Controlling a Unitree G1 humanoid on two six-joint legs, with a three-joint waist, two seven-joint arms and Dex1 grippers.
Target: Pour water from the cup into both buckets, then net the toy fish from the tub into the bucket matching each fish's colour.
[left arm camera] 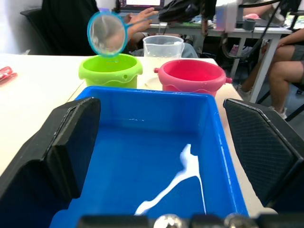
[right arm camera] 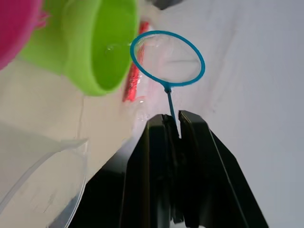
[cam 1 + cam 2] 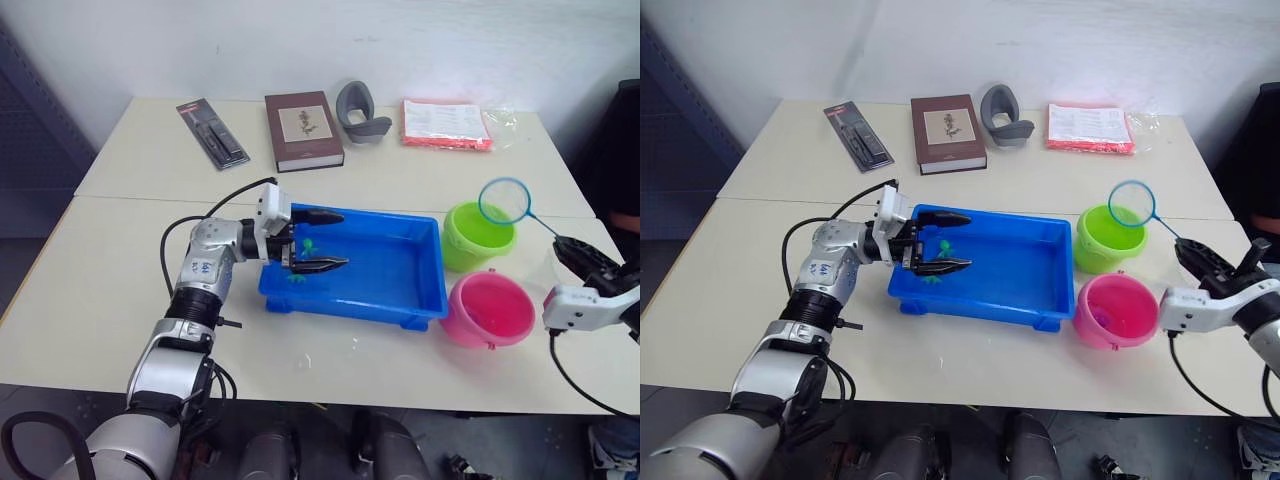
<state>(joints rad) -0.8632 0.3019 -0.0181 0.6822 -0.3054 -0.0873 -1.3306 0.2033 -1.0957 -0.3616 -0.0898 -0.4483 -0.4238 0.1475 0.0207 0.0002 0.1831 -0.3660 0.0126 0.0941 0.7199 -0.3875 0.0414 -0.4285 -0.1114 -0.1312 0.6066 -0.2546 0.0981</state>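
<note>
Over the green bucket: empty net held up

On the desk (image 3: 120, 300) the tub (image 3: 400, 285) sits in the middle, with the left claw (image 3: 318, 240) gaping wide over its left end and gripping nothing. Just right of the tub stand the green bucket (image 3: 470, 240) and, nearer, the pink bucket (image 3: 490, 312); the cup (image 1: 163, 46) stands just beyond them in the left wrist view. The right claw (image 2: 173, 126) is pinched tight on the stick of the net (image 3: 503, 200), whose hoop hangs above the green bucket's far rim. The mesh carries no fish. A green fish (image 3: 308, 244) lies in the tub near the left claw. To tip a later catch well, I judge the hoop should centre over the bucket mouth before turning, with the grip kept firm.
</note>
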